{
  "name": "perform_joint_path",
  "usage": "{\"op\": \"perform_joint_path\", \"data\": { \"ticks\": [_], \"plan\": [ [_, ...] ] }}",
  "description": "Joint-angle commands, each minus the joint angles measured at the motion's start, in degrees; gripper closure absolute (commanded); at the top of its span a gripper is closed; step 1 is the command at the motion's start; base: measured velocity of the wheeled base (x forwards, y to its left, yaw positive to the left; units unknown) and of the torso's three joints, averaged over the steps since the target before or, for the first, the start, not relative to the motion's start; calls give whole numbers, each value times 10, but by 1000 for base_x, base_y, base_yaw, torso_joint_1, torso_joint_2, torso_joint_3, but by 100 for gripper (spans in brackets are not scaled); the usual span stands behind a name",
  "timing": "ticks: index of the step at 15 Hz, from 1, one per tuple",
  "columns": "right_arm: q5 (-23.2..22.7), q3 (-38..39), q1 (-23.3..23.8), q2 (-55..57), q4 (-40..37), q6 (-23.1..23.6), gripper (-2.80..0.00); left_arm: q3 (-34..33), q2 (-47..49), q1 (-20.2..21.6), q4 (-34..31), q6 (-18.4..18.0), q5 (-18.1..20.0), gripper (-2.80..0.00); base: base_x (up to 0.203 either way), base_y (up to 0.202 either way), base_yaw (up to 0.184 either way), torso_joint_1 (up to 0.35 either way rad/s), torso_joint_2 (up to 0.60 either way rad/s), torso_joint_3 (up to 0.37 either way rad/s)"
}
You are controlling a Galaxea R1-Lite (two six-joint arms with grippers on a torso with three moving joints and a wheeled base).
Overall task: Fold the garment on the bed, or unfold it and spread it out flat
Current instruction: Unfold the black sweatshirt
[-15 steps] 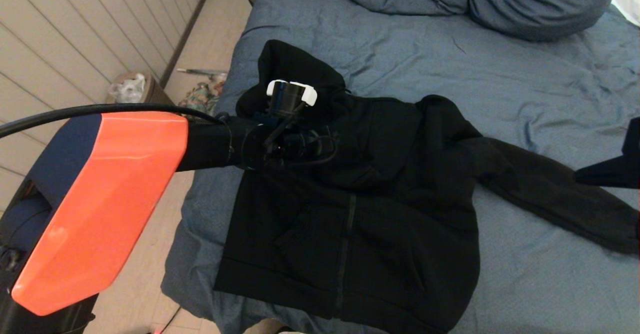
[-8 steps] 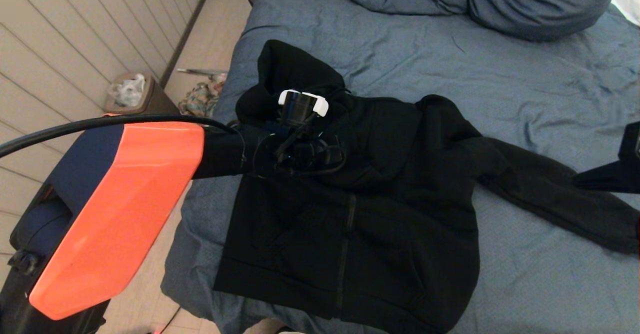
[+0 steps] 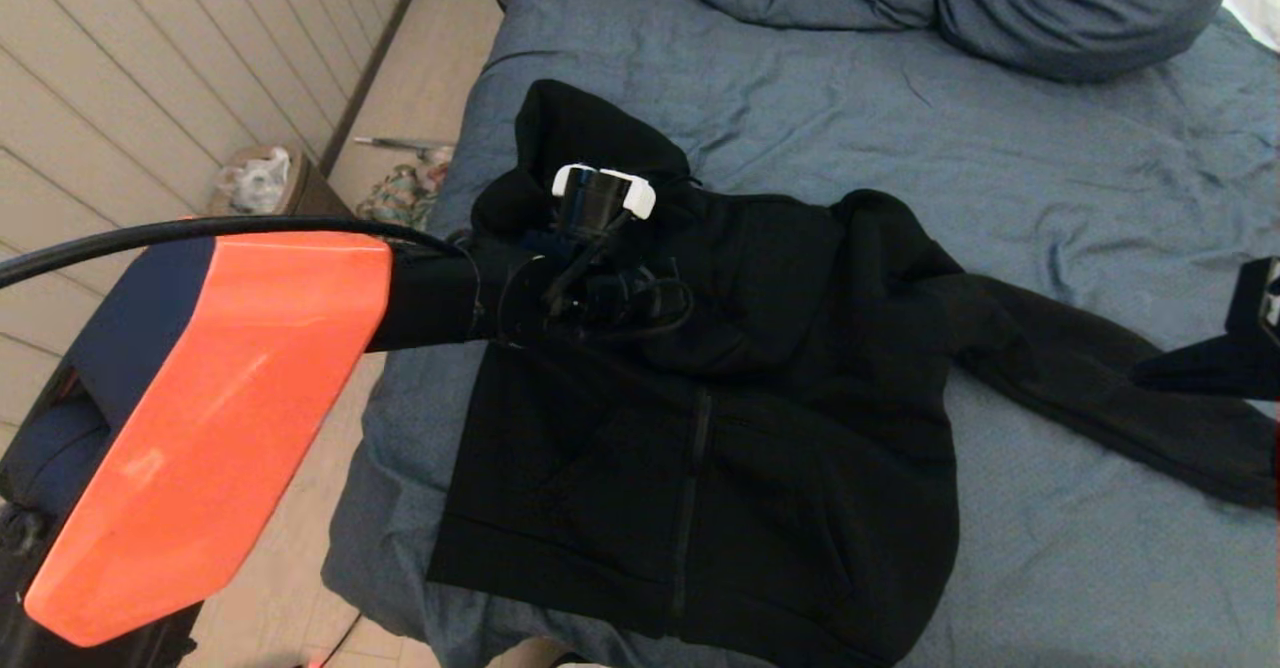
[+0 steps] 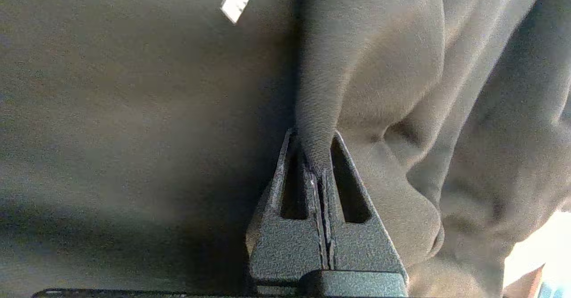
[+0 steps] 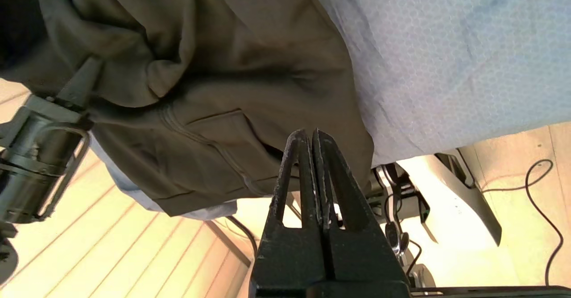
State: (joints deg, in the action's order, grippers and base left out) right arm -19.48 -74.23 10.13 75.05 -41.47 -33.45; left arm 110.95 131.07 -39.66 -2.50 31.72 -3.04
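A black hooded garment [image 3: 700, 428] lies front-up on the bed [image 3: 1000, 148], its zipper running down the middle, hood bunched at the far end and one sleeve trailing out toward the right end effector [image 5: 311, 134]. The left end effector [image 4: 316, 168] is pressed into the shoulder area beside the hood, its jaws clamped on a raised ridge of the thick fabric, as the left wrist view shows. The right end effector is pinched closed on nothing, hovering above the outstretched sleeve with the garment's hem and pocket ahead of it.

The cloth looks heavy for its kind and entirely limp: it will sag and drag across the duvet rather than hold any shape, and a pinch on one layer may lift only that layer. The surest holds appear to be doubled edges, namely the shoulder seam now in the left end effector, the ribbed hem and the cuffs. The outstretched sleeve's cuff, lying just beyond the right end effector, looks the natural second hold. The zipper line should resist creasing and is better folded alongside than across.
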Motion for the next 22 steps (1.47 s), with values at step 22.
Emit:
{"op": "perform_joint_path", "data": {
  "ticks": [22],
  "plan": [
    [-33, 29, -152, 13, 25, 97, 0, -3, -268, 151, -95, 41, 29, 0, 0, 0, 0, 0, 0, 0]
  ]
}}
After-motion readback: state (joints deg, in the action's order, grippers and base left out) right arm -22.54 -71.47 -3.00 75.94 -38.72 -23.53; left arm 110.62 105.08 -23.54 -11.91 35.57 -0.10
